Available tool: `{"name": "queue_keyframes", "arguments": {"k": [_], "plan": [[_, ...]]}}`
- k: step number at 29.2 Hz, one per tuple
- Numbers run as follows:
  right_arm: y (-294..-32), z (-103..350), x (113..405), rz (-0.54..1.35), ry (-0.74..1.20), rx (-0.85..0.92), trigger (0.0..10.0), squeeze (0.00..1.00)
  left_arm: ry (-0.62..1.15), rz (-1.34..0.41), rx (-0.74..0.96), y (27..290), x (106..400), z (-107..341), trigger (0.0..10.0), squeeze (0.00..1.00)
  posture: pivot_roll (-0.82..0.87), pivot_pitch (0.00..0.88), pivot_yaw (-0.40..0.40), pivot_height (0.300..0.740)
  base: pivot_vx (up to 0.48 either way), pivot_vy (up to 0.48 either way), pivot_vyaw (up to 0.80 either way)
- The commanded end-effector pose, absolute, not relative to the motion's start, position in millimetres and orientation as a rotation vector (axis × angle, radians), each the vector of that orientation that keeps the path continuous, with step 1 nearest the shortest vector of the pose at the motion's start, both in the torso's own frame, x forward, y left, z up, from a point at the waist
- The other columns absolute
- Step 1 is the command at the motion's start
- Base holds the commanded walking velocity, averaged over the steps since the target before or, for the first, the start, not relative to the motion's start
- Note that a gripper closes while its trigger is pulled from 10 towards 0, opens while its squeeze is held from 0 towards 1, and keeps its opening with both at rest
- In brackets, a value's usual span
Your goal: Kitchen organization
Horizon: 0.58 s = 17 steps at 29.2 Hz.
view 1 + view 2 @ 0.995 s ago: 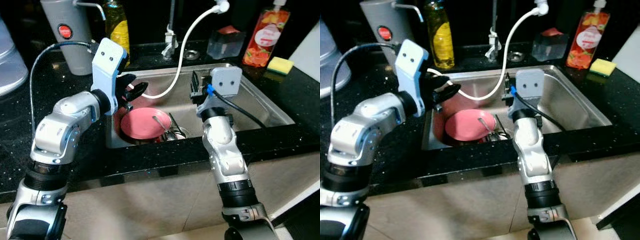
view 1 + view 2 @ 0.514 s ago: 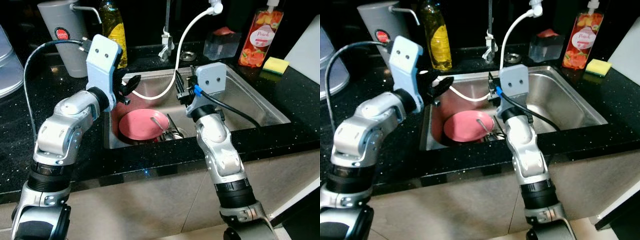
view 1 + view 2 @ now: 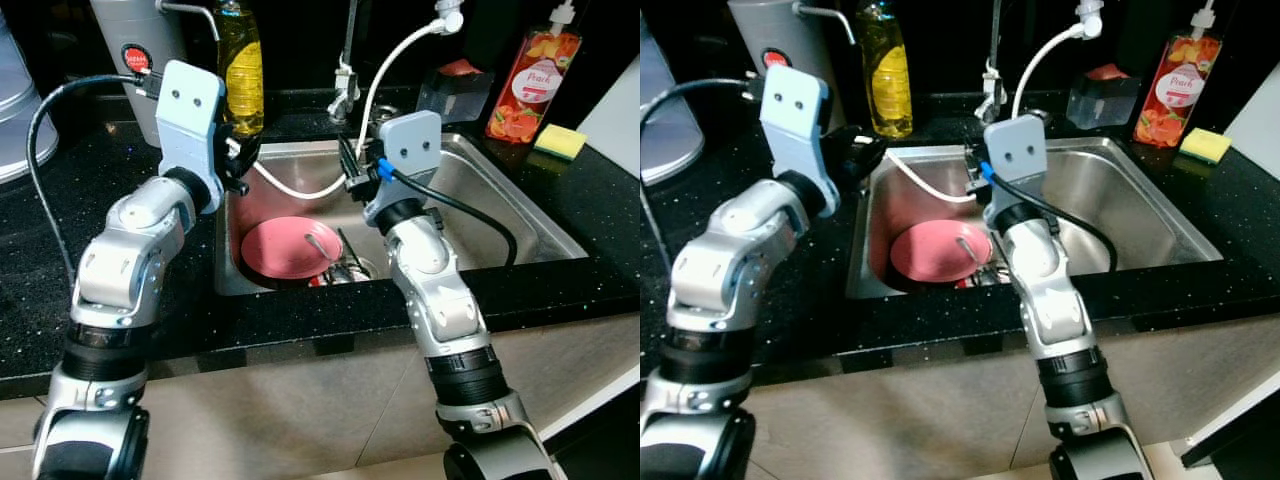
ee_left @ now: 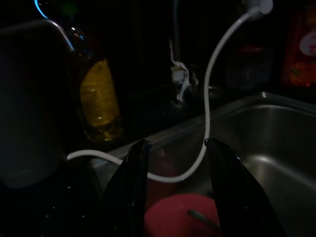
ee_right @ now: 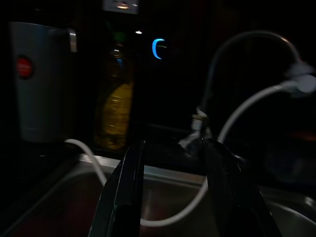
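Over the steel sink (image 3: 520,215), both end effectors hover with fingers spread, grasping nothing: the left end effector (image 4: 175,190) near the back-left corner, the right end effector (image 5: 173,192) mid-basin. Below them a pink plate (image 3: 290,246) lies in the sink beside a white hose (image 3: 300,190), near a yellow bottle (image 3: 240,65) on the black table (image 3: 60,290)

A yellow sponge (image 3: 561,141) lies on the black speckled surface (image 3: 30,300) at the far right, just beside a red soap bottle (image 3: 528,85). A grey water purifier stands at the back left.
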State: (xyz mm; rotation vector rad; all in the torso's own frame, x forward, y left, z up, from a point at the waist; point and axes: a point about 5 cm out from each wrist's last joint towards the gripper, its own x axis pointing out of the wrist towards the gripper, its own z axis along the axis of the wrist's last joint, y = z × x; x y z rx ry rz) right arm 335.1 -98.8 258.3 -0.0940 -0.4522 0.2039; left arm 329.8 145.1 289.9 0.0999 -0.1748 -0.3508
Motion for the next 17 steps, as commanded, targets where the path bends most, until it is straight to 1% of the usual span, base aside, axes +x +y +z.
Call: {"name": "queue_keyframes", "arguments": {"k": [1,2,4,8,10,13,15,17], "plan": [[-103.8,257.7,334.6,0.184,-0.441,-0.072,10.0,0.0,-0.214,-0.321,0.126,145.5,331.4,294.2,10.0,0.0,0.17,0.0,0.004,0.74,0.0,0.0,0.0],[-106.5,257.0,333.0,0.176,-0.439,-0.057,10.0,0.0,-0.24,-0.306,0.157,144.1,331.8,296.1,10.0,0.0,0.17,0.0,0.004,0.74,0.0,0.0,0.0],[-109.6,255.9,331.9,0.173,-0.433,-0.033,10.0,0.0,-0.233,-0.327,0.151,140.1,331.5,296.8,10.0,0.0,0.21,0.0,-0.002,0.74,0.0,0.0,0.0],[-112.3,255.0,332.3,0.171,-0.426,0.004,10.0,0.0,-0.236,-0.336,0.164,137.7,330.9,298.2,10.0,0.0,0.23,0.0,-0.007,0.74,0.0,0.0,0.0],[-115.1,253.4,336.1,0.156,-0.414,0.051,10.0,0.0,-0.233,-0.339,0.127,139.9,329.9,299.5,10.0,0.0,0.25,0.0,-0.01,0.74,0.0,0.0,0.0],[-115.2,254.5,338.2,0.148,-0.412,0.069,10.0,0.0,-0.236,-0.341,0.081,142.1,328.9,301.8,10.0,0.0,0.25,0.0,-0.011,0.74,0.0,0.0,0.0],[-111.5,260.9,339.4,0.151,-0.422,0.087,10.0,0.0,-0.249,-0.297,0.023,148.6,329.1,306.3,10.0,0.0,0.24,0.0,0.005,0.74,0.0,0.0,0.0],[-109.7,264.3,337.7,0.16,-0.435,0.089,10.0,0.0,-0.256,-0.242,0.012,153.8,331.0,305.8,10.0,0.0,0.24,0.0,0.01,0.74,0.0,0.0,0.0]]}}
